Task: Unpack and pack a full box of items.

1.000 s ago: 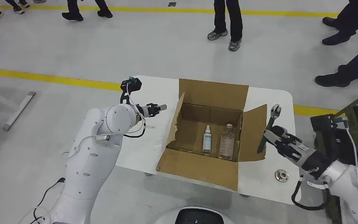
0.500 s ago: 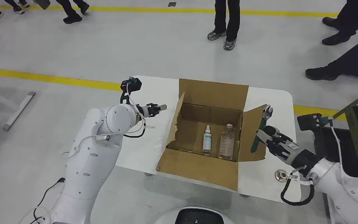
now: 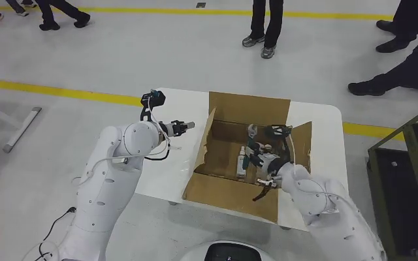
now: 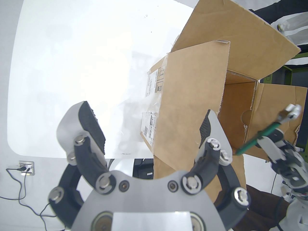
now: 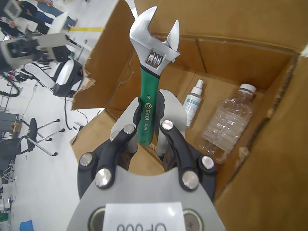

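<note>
An open cardboard box (image 3: 228, 194) stands on the white table (image 3: 173, 173). Inside it lie a small spray bottle (image 5: 192, 102) and a clear plastic bottle (image 5: 228, 123). My right gripper (image 5: 149, 108) is shut on the green handle of an adjustable wrench (image 5: 151, 56), whose steel head points into the box. From above, that gripper (image 3: 256, 149) hangs over the box's inside, above the bottles. My left gripper (image 3: 187, 124) is held over the table just outside the box's left flap. Its fingers (image 4: 92, 123) are spread wide with nothing between them.
All of the box's flaps (image 3: 249, 107) stand open around the opening. Bare table lies to the left of the box (image 4: 72, 61). A green rack (image 3: 392, 176) stands off the table's right end. People stand on the floor beyond the table.
My right arm has swung left from beside the box's right flap to over its inside, carrying the wrench. The left arm has stayed still.
</note>
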Controlling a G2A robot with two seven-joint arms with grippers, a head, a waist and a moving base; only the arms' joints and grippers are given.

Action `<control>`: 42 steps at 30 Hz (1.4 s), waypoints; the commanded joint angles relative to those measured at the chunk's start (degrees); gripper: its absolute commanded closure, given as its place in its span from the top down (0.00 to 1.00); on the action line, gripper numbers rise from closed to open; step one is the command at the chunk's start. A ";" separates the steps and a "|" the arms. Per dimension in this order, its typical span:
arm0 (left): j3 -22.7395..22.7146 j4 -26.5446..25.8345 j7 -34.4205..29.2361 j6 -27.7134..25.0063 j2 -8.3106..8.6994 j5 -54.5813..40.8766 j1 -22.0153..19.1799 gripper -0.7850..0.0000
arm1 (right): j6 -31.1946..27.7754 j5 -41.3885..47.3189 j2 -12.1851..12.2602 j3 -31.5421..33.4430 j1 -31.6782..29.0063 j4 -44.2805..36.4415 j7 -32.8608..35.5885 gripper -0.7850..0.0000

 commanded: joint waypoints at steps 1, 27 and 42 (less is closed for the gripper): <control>0.00 0.00 0.00 0.00 0.00 0.00 0.00 1.00 | 3.16 0.01 -0.85 -4.06 3.89 4.54 -0.63 0.00; 0.00 0.00 0.00 0.00 0.00 0.00 0.00 1.00 | 13.48 -3.76 -4.89 -17.17 13.73 21.30 0.09 0.00; 0.00 0.00 0.00 0.00 0.00 0.00 0.00 1.00 | 13.52 4.10 -12.45 -27.39 25.59 46.76 -2.34 0.00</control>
